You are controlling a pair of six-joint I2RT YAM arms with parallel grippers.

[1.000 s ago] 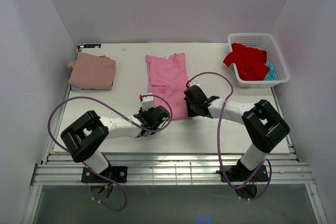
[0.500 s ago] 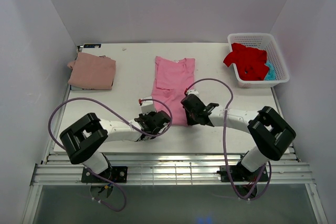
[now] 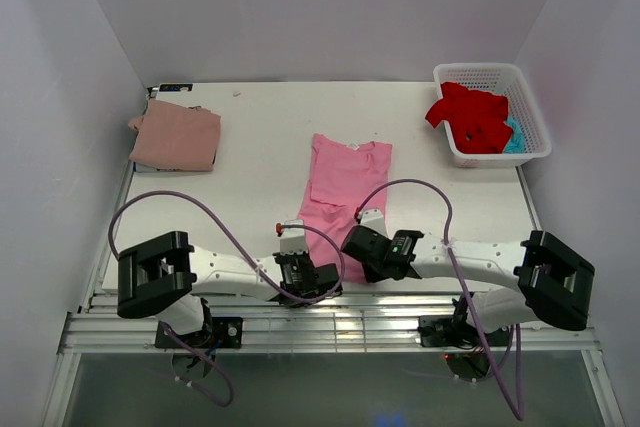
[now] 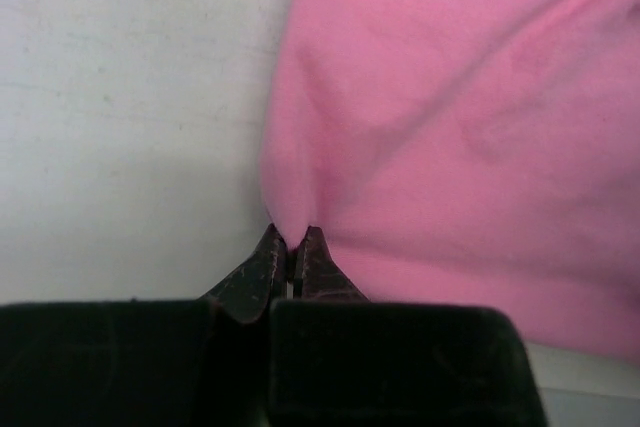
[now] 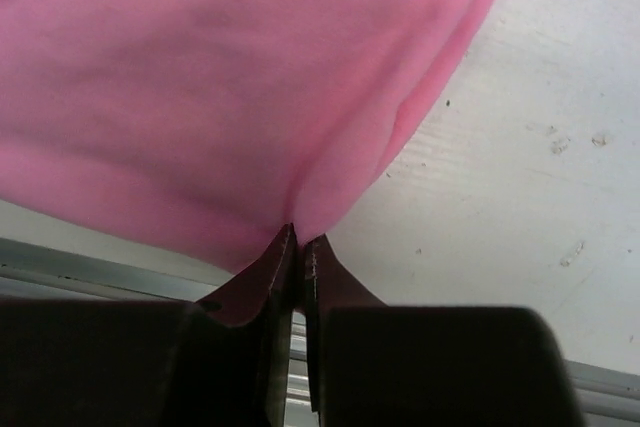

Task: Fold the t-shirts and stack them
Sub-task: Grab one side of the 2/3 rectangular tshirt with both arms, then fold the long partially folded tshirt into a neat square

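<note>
The pink t-shirt point(image 3: 343, 182) is spread lengthwise on the white table point(image 3: 250, 157), toward the front edge. Its near hem is pinched by the left gripper point(image 4: 293, 239) and the right gripper point(image 5: 300, 239), both clamped tight on it. A rose t-shirt point(image 3: 175, 137) is folded at the far left, and a red t-shirt point(image 3: 470, 115) is heaped in the basket point(image 3: 490, 75) at the far right. It's all boxed in by plain pale walls point(image 3: 300, 7).

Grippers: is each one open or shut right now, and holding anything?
Left gripper: shut on the pink t-shirt, pinching its edge.
Right gripper: shut on the same pink t-shirt, pinching its edge.

The right hand point(image 5: 300, 239) pinches an edge of the pink t-shirt point(image 5: 220, 77) over the white table point(image 5: 520, 197).
</note>
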